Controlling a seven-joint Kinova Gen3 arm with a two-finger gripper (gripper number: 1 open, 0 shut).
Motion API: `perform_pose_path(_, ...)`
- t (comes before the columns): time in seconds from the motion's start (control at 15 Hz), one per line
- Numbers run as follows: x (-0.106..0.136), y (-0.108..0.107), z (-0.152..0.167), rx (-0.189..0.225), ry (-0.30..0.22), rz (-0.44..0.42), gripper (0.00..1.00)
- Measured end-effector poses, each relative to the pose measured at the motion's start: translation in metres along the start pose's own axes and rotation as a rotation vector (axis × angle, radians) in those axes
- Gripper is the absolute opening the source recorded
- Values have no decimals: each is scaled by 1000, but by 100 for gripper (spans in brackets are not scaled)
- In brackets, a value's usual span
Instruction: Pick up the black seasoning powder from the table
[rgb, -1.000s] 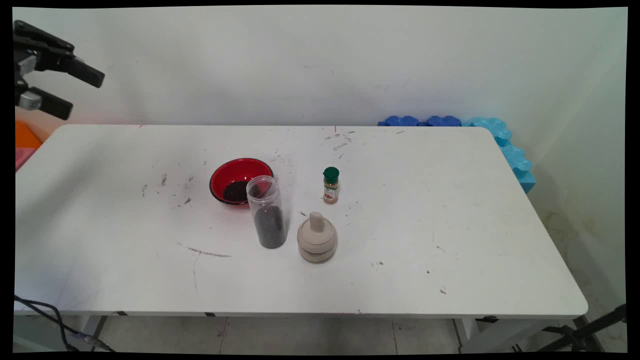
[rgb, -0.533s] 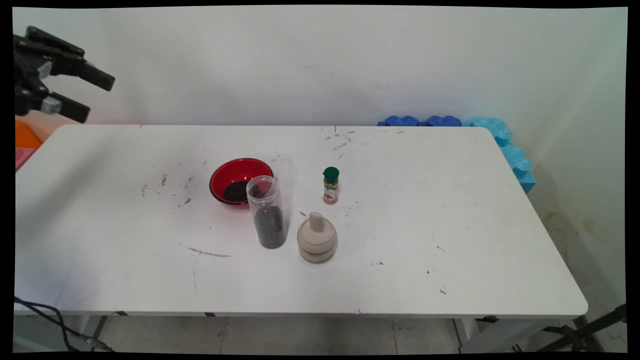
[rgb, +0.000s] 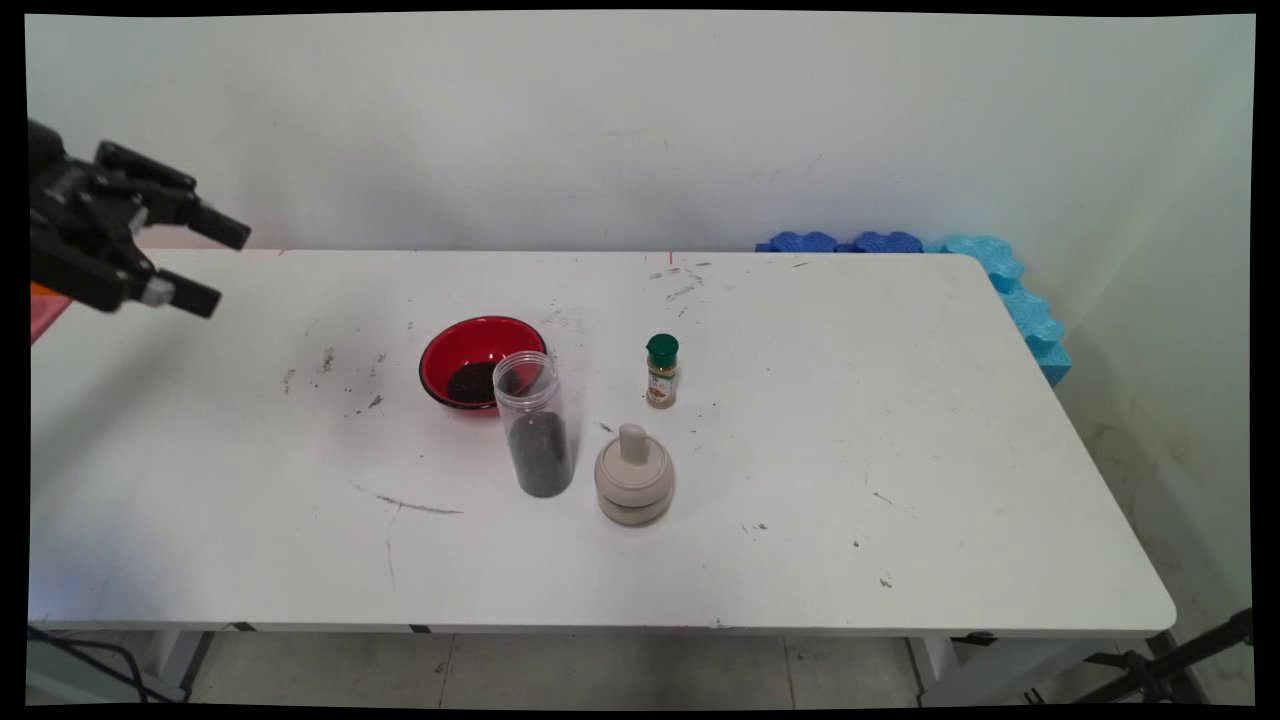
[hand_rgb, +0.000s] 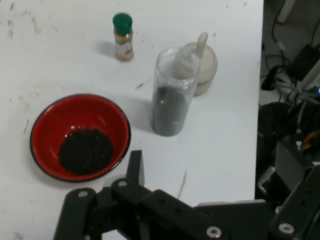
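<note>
Hand (rgb: 205, 268) hangs up off the counter's (rgb: 900, 450) far-left corner, fingers spread wide w/ nothing between them, touching nothing; it points out over the surface toward the cluster of things mid-counter, all well apart from it.

Nearest to it is the red bowl (rgb: 481, 360), black rim, a dark heap of small grains in the bottom; in the hand view the bowl (hand_rgb: 80, 136) sits just ahead of the fingertips and a bit to the left. Beyond the bowl, ahead and to the right of the hand, stands the clear jar (rgb: 538, 423), upright, open-topped, lower part filled w/ the same dark stuff; its long axis is vertical, so the hand's line runs at its side, not its mouth. Jar and bowl look just beside each other; from the main view the jar overlaps the bowl's rim, can't tell if they touch. Hand view shows the jar (hand_rgb: 173, 91) standing clear in front of the beige mortar (hand_rgb: 205, 69), whose pestle leans up out of it; mortar (rgb: 634, 479) is just beside the jar, farther from the hand. Farthest ahead, slightly left of the jar, a small spice bottle (rgb: 661, 371) w/ green cap (hand_rgb: 122, 21), upright, apart from the rest.

Blue foam pieces (rgb: 1000, 275) sit off the counter's far end, well away from the hand.
</note>
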Motion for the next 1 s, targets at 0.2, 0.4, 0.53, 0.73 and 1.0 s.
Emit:
perform_pose_path(0.2,-19,-2,21,11,-18,-18,100)
perform_pose_path(0.4,-34,-3,46,6,-23,-19,100)
perform_pose_path(0.53,-40,-3,65,0,-20,-14,100)
perform_pose_path(0.73,-43,-2,90,-12,-12,-3,100)
perform_pose_path(1.0,-40,0,123,-26,5,15,100)
